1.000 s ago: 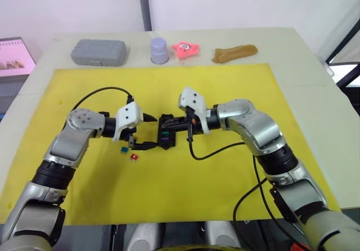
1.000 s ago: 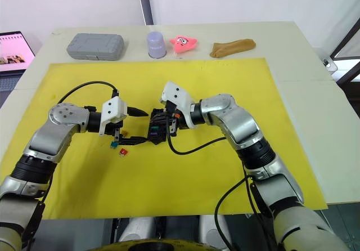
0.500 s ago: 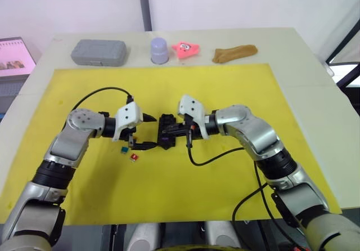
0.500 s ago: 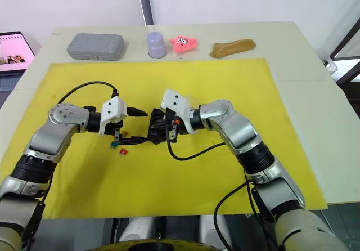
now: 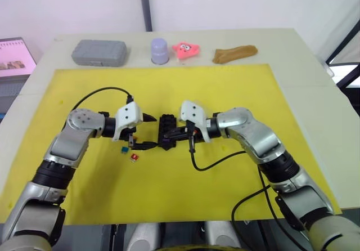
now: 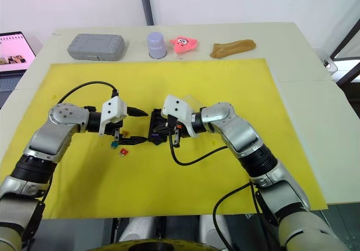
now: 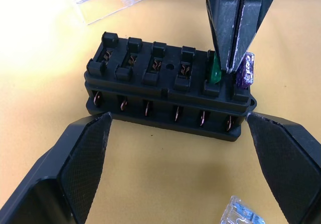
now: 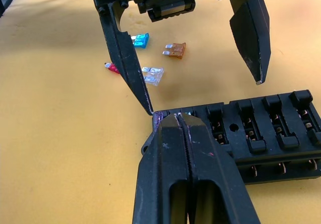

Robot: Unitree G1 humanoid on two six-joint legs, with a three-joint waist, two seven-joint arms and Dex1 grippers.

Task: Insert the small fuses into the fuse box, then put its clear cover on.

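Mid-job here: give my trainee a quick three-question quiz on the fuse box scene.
1. True or false: the left hand is open beside the fuse box.
2. Which fuses sit in the box? A. green fuse and purple fuse B. yellow and brown C. none
3. How many fuses lie loose on the yellow mat?
Key: 1 true; 2 A; 3 four: blue fuse, orange fuse, red fuse, pale grey fuse.

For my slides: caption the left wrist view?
Shut right claw pressing between green and purple fuses in the fuse box.
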